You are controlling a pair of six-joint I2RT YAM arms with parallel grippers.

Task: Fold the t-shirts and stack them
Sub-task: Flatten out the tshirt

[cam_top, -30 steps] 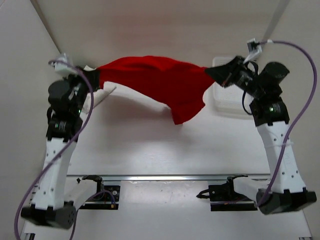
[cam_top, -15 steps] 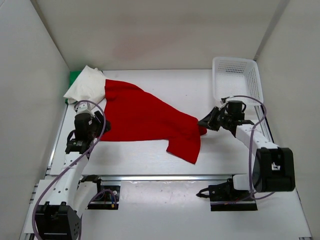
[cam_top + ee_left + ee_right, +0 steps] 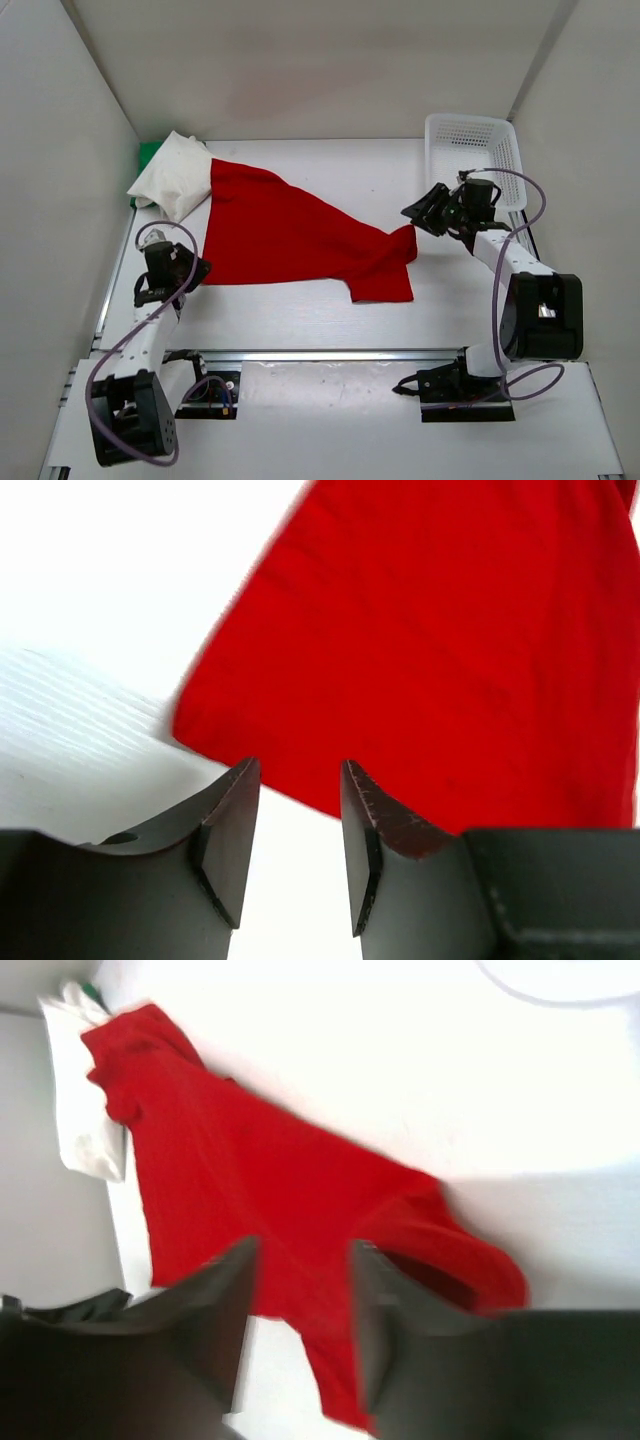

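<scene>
The red t-shirt [image 3: 290, 235] is lying spread but skewed across the table [image 3: 300, 320], running from the far-left corner toward the middle. Its far end is touching the white t-shirt [image 3: 172, 182], which is sitting on the green t-shirt [image 3: 148, 155] in that corner. The left gripper [image 3: 193, 272] is hovering at the red shirt's near-left corner, jaws parted and empty. The right gripper [image 3: 417, 212], beside the basket [image 3: 470, 125], is likewise gaping with nothing in it. The laying-out step is looking finished; folding is probably calling for fresh pinches along the shirt's edge
</scene>
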